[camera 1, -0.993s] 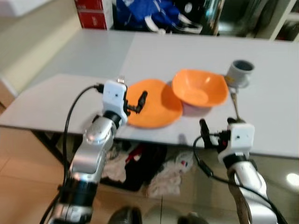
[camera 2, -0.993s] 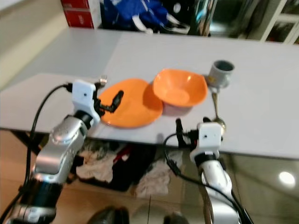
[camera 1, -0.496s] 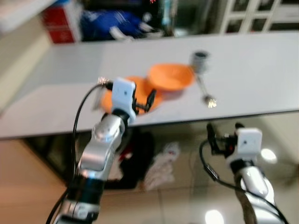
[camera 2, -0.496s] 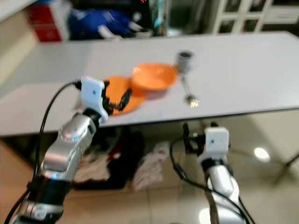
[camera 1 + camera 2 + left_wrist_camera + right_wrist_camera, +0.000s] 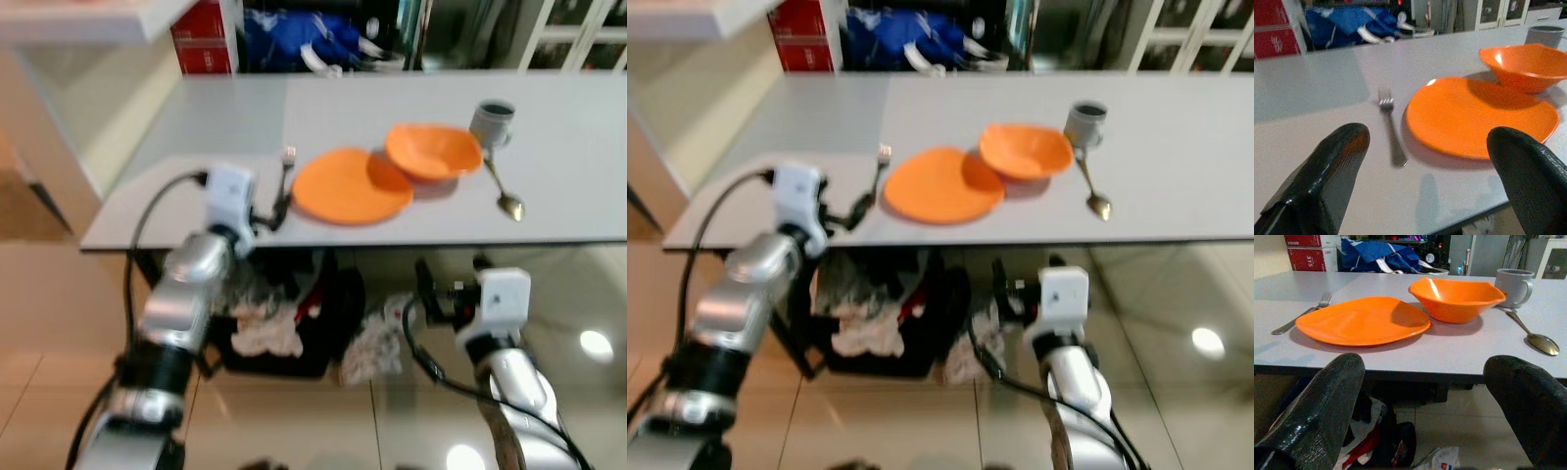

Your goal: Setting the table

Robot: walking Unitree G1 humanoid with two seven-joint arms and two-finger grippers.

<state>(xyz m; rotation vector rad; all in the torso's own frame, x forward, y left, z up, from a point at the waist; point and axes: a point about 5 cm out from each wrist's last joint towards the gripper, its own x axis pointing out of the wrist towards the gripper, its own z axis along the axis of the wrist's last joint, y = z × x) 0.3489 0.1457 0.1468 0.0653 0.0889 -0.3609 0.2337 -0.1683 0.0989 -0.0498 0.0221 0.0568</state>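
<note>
On the grey table [image 5: 196, 137] lie an orange plate [image 5: 351, 186] and, touching its right rim, an orange bowl [image 5: 433, 152]. A fork [image 5: 1391, 126] lies left of the plate. A grey mug [image 5: 492, 120] stands right of the bowl, with a spoon [image 5: 505, 193] in front of it. My left gripper [image 5: 266, 211] is open and holds nothing, at the table's front edge beside the fork's handle. Below the table's front edge, my right gripper [image 5: 451, 278] is open too, level with the plate [image 5: 1361, 320] and bowl [image 5: 1454, 298].
A red box [image 5: 204, 37] and a blue bag [image 5: 294, 34] sit behind the table's far edge. Crumpled cloths [image 5: 266, 333] and a dark basket [image 5: 318, 338] lie on the tiled floor under the table. A pale counter [image 5: 69, 20] juts in at the left.
The camera has pulled back and swung, so the table looks farther away. My left gripper has come off the plate to the table's front edge. My right gripper has drawn back from the edge.
</note>
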